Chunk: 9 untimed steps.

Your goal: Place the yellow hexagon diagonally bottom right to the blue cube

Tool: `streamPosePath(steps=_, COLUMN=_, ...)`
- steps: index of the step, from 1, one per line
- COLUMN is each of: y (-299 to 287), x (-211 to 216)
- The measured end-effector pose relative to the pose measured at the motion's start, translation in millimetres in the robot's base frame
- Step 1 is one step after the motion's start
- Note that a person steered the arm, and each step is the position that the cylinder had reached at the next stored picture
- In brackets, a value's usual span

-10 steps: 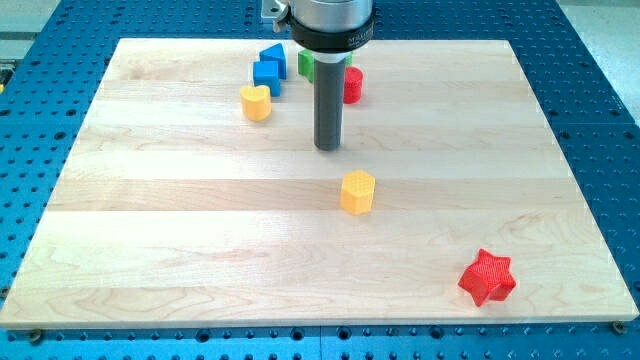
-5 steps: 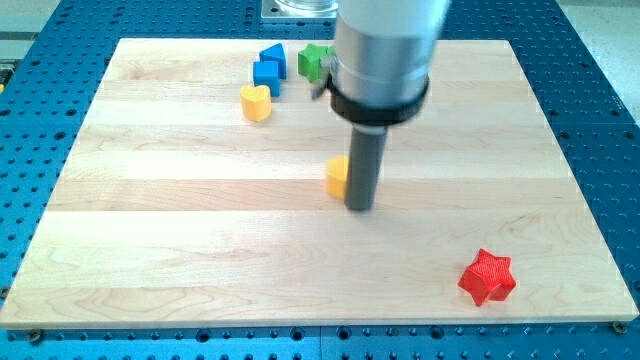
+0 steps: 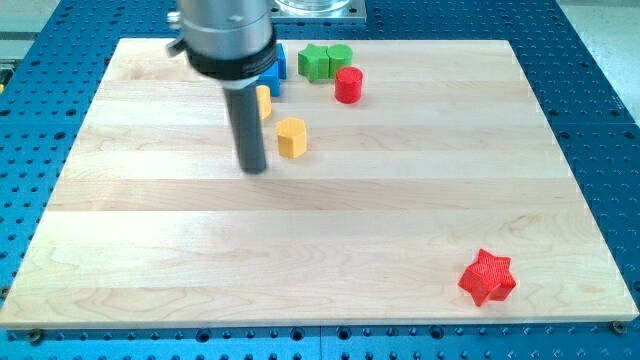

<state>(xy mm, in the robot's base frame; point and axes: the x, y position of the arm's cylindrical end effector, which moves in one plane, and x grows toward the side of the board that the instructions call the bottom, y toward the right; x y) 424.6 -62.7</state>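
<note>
my tip is seen just left of the yellow hexagon, not touching | nothing is held, only a plain rod | yellow hexagon is found below-right of the blue cube | red star is seen far off, bottom right

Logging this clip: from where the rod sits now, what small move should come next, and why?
Probably none beyond backing my tip away toward the view's left. The yellow hexagon already sits below and to the right of the blue cube, and my tip stands just to the hexagon's left, apart from it; a further push risks spoiling that.
</note>
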Motion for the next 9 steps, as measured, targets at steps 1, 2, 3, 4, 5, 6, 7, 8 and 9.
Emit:
streamPosePath(steps=1, y=26, x=-19)
streamPosePath(steps=2, y=55, x=14)
streamPosePath(steps=3, y=66, x=-25)
streamPosePath(steps=4, y=63, x=-30)
streamPosePath(steps=5, y=108, x=-29)
streamPosePath(steps=6, y=104, x=-52)
streamPosePath(steps=7, y=91, x=-19)
streamPosePath(steps=8, y=51, x=-15)
streamPosePath(steps=9, y=51, x=-47)
